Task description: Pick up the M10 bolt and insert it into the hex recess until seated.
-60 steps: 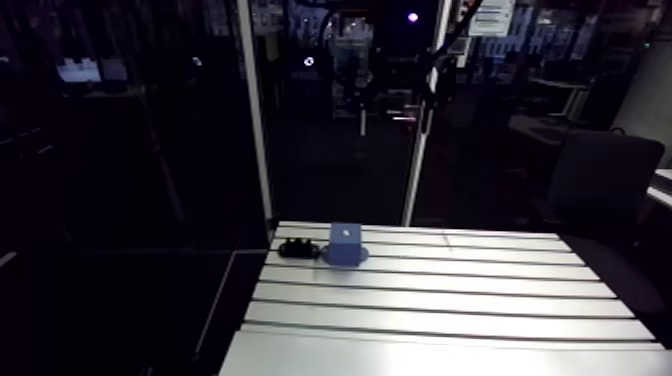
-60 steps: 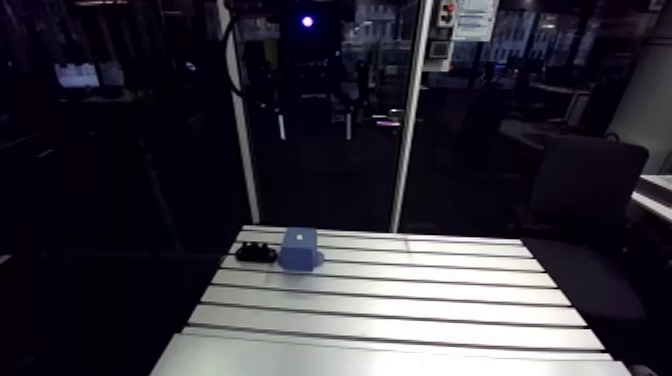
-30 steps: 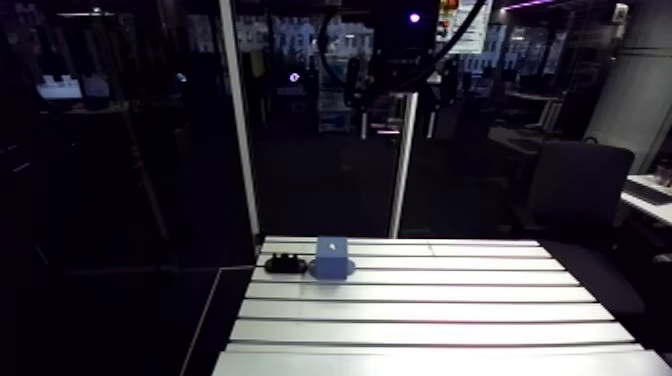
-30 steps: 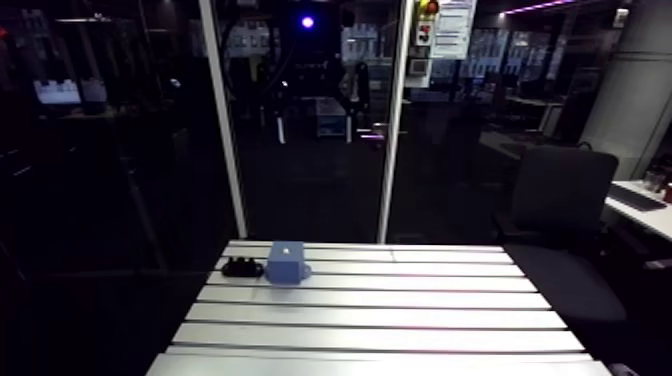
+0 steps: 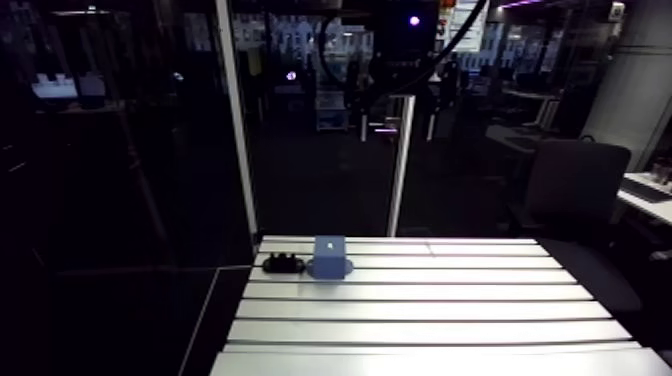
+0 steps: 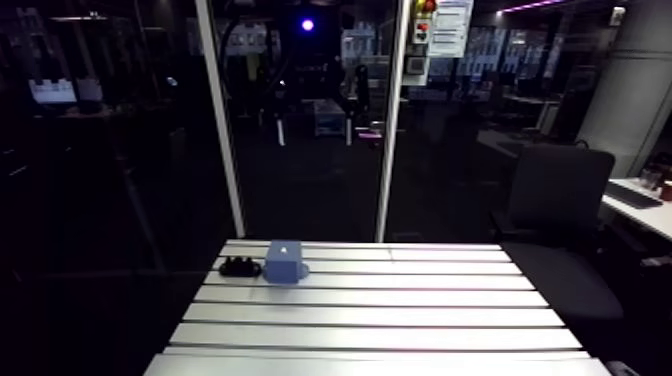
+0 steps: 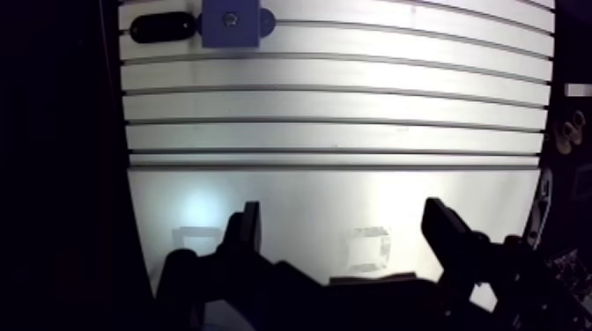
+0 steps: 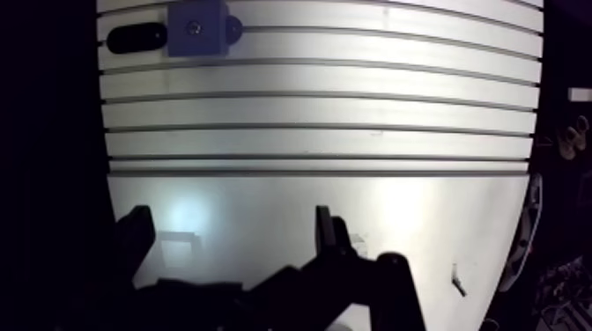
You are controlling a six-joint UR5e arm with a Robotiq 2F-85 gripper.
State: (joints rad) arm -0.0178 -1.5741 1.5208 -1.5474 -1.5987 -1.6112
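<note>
A blue block (image 5: 329, 257) with a small recess in its top face stands near the far left corner of the slotted table (image 5: 430, 310). A dark oval holder lies on the table right beside it, on the side toward the table's left edge. In the wrist view the block (image 7: 231, 21) and holder (image 7: 163, 27) lie far ahead of my gripper (image 7: 344, 220). The gripper hangs open and holds nothing, high over the smooth plate at the table's near edge.
Several long slots run across the table between the gripper and the block. The table's left edge (image 7: 123, 132) drops into darkness just past the holder. A small light mark (image 8: 458, 280) lies on the near plate beside the gripper.
The whole arm view has shifted and pulled back as the camera moved, most of it earlier on. The block and holder have stayed in place on the table.
</note>
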